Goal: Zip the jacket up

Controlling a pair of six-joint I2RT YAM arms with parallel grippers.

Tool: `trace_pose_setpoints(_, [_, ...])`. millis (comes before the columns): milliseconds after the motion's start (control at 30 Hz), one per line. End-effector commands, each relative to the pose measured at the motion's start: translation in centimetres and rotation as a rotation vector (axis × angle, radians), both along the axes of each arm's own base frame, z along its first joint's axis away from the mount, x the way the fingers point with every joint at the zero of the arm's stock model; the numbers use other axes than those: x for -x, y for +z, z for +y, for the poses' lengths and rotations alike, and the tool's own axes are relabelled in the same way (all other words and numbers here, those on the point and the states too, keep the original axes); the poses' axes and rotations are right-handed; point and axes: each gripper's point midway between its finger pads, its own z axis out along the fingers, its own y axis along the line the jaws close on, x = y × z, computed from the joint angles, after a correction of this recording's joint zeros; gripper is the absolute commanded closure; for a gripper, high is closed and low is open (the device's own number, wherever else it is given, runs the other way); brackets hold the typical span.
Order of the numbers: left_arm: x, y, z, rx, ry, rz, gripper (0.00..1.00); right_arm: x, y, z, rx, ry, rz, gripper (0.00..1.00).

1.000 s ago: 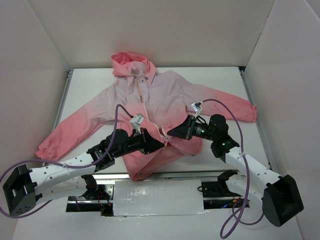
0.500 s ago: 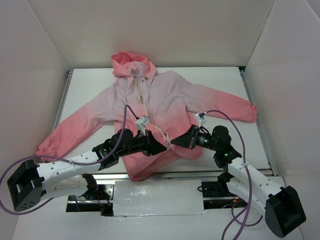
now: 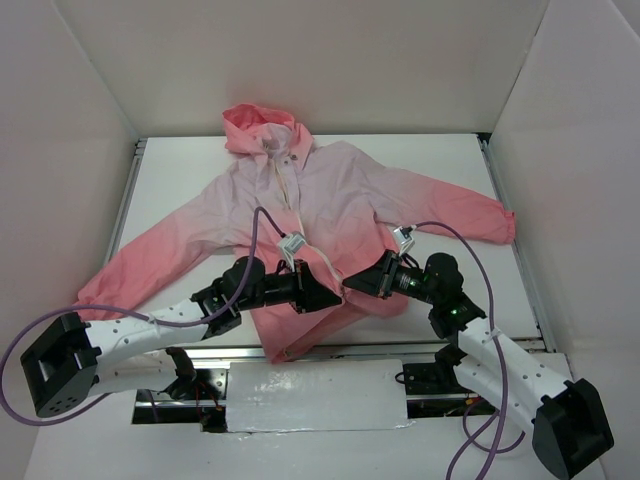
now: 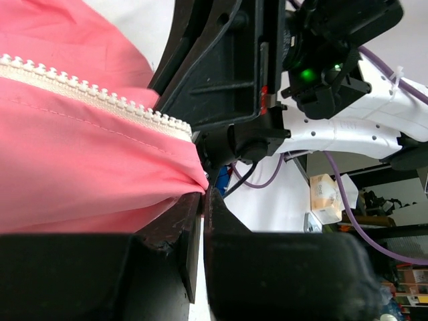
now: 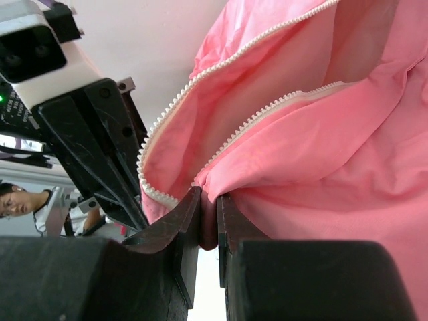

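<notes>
Jacket point(image 3: 320, 190) lies front-up on the bench point(image 3: 450, 165), hood at the far side, hem toward the arm bases. The zipper point(image 3: 283, 190) runs far to near down the middle.

Left arm point(image 3: 150, 330) and right arm point(image 3: 500, 355) come in from either side and meet tip to tip at the hem, just beside each other.
- Left jaws: pressed together, pinching the coral hem corner where one row of teeth point(image 4: 100, 100) ends.
- Right jaws: pinched on a fold of the other front panel.
- The two tooth rows point(image 5: 221, 67) are apart here.
- Slider not visible.

Judgement: both tooth ends sit right at the jaws, and closing means travelling away toward the hood.
</notes>
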Motion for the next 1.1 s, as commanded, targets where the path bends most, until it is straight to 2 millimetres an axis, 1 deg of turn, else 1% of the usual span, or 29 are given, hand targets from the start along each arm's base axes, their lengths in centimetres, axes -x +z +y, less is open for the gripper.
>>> trace_pose_setpoints(0, [0.8,1.4,-0.2,0.057,-0.039,-0.025,1.0,-0.8,2.3,0.1,-0.033,-0.031,-0.056,1.0])
trace_pose_setpoints(100, [0.5,1.0,-0.1,0.025,-0.03,-0.031,1.0,-1.1,2.4,0.0,-0.017,-0.046,-0.059,1.0])
trace_pose_setpoints(200, [0.8,0.2,-0.1,0.005,-0.048,-0.025,1.0,-1.3,3.0,-0.2,-0.023,-0.062,-0.071,1.0])
trace_pose_setpoints(333, [1.2,-0.5,-0.1,0.015,-0.06,-0.012,1.0,-1.2,3.0,0.0,-0.029,-0.052,-0.066,1.0])
trace_pose_setpoints(433, [0.9,-0.7,0.1,0.022,-0.038,-0.008,1.0,-1.2,2.8,0.0,-0.034,-0.049,-0.06,1.0])
trace_pose_setpoints(467, [0.8,-1.0,0.2,0.007,-0.029,0.0,1.0,-1.1,2.7,0.0,-0.032,-0.047,-0.059,1.0])
trace_pose_setpoints(600, [0.2,-0.9,0.2,-0.005,-0.002,-0.017,1.0,-0.8,2.7,0.0,-0.031,-0.035,-0.067,1.0])
trace_pose_setpoints(667, [0.3,-1.0,0.3,0.002,-0.007,-0.025,1.0,-0.6,2.6,0.1,-0.026,-0.021,-0.065,0.98])
trace_pose_setpoints(700, [0.2,-0.4,0.2,0.028,-0.008,-0.042,1.0,-0.6,2.4,0.1,-0.021,-0.014,-0.066,0.97])
trace_pose_setpoints(767, [0.7,-0.4,0.1,0.051,-0.032,-0.039,1.0,-0.7,1.8,0.1,0.005,-0.014,-0.057,0.93])
trace_pose_setpoints(800, [0.9,0.2,-0.1,0.079,-0.042,-0.052,1.0,-0.7,1.6,0.1,0.016,-0.016,-0.06,0.92])
trace_pose_setpoints(833, [1.0,0.0,-0.1,0.081,-0.052,-0.039,1.0,-0.7,1.1,0.1,0.038,-0.013,-0.052,0.92])
trace_pose_setpoints(967, [1.2,-0.6,-0.3,0.083,-0.067,-0.024,1.0,-0.7,0.5,-0.1,0.067,-0.015,-0.052,0.87])
trace_pose_setpoints(1067, [1.1,-0.6,-0.2,0.089,-0.06,-0.021,1.0,-0.7,0.3,-0.2,0.082,-0.019,-0.049,0.82])
